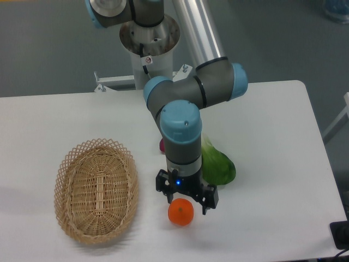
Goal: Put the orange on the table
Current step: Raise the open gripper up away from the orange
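Observation:
The orange (180, 212) is a small round bright-orange fruit sitting on the white table (272, 120), near the front edge and right of the basket. My gripper (185, 196) points down well above and behind it. The jaws stand spread wider than the fruit and do not touch it. The black fingers (210, 201) are well above the orange.
An oval woven wicker basket (96, 189) stands empty to the left of the orange. A green vegetable (219, 166) lies just right of my wrist. A small pink-red object (162, 146) peeks out behind the arm. The table's front edge is close below the orange.

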You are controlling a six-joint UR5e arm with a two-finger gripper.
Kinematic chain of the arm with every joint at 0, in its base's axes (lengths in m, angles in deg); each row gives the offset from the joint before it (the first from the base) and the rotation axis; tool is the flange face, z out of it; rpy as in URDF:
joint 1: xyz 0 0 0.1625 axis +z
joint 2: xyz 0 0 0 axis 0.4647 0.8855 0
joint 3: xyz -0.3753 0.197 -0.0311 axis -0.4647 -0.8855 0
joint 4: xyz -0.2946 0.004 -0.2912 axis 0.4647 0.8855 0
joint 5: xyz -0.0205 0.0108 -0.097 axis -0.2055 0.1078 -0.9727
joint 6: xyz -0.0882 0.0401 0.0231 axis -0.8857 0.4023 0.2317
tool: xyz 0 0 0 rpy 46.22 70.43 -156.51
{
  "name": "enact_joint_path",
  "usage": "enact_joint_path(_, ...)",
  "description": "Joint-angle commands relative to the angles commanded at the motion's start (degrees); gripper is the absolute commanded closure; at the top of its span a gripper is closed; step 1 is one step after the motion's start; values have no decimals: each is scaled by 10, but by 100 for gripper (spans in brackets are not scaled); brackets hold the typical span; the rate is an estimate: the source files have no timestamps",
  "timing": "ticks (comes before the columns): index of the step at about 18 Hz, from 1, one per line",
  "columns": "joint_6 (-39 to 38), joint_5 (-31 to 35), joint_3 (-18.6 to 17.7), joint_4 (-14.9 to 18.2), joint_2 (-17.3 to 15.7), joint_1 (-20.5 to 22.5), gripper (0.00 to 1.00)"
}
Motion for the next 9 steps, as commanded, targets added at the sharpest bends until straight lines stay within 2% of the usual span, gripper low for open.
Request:
enact_joint_path(3,17,3,9,-2,-4,2,0)
enact_joint_path(5,59,10,11,1,-10,11,0)
enact_joint_path(6,75,11,10,14,-25,22,0)
enact_joint_path(9,116,11,13,61,-38,28,0)
